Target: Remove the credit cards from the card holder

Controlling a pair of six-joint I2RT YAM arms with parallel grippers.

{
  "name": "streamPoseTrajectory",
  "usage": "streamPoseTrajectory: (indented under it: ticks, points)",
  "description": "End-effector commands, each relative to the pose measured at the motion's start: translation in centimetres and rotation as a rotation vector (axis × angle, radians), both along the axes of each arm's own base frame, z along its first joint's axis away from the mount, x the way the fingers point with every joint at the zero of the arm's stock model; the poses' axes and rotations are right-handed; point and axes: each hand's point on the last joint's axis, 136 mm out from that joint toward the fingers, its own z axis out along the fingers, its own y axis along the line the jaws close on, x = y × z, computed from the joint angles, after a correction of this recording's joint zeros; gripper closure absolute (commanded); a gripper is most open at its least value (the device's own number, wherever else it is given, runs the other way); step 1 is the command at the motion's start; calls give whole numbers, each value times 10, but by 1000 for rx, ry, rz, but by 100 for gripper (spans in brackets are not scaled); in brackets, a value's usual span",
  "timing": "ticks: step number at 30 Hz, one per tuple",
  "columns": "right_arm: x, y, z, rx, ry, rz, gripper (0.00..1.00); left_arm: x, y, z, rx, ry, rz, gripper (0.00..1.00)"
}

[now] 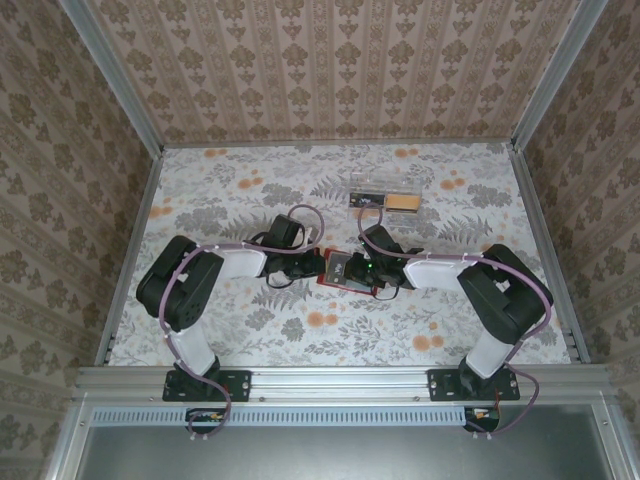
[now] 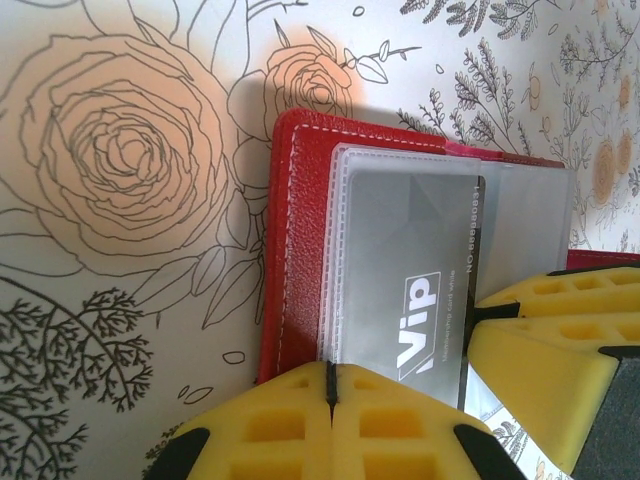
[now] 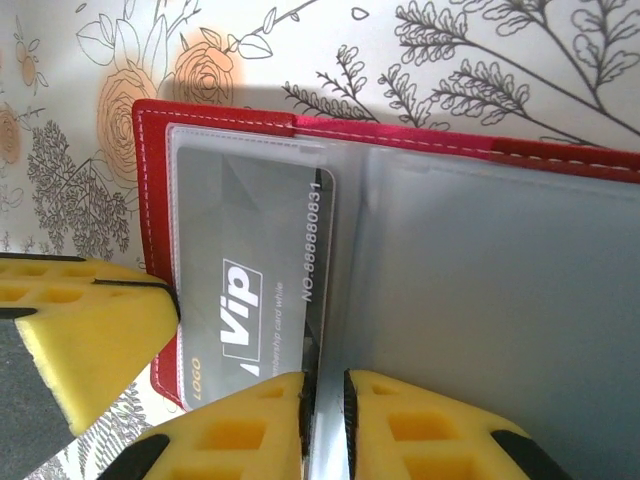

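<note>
The top external camera is fixed above and behind the two black arm bases. It faces steeply down from far off, so the whole floral-printed table and the small open red stitched card holder at its centre lie in frame. Each wrist camera looks past its own yellow padded fingers, left gripper and right gripper, very close onto that card holder. Both wrist views share the panel with the grey plastic "Vip" card, and each catches the other gripper's fingers at its side edge.
</note>
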Motion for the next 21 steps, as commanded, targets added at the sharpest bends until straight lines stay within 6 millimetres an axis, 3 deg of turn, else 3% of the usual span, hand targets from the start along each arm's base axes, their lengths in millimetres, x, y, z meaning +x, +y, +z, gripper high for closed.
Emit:
streamPoseTrajectory:
  ticks: [1, 11, 19, 21]
  points:
    - [4, 8, 2, 47, 8, -2, 79, -7, 5, -12, 24, 20, -8, 97]
    - [5, 14, -1, 93, 23, -6, 81, -9, 2, -11, 19, 16, -16, 97]
    - [2, 6, -2, 101, 29, -29, 100, -9, 5, -13, 32, 23, -5, 98]
    - [1, 1, -2, 100, 28, -37, 100, -9, 6, -14, 40, 26, 1, 99]
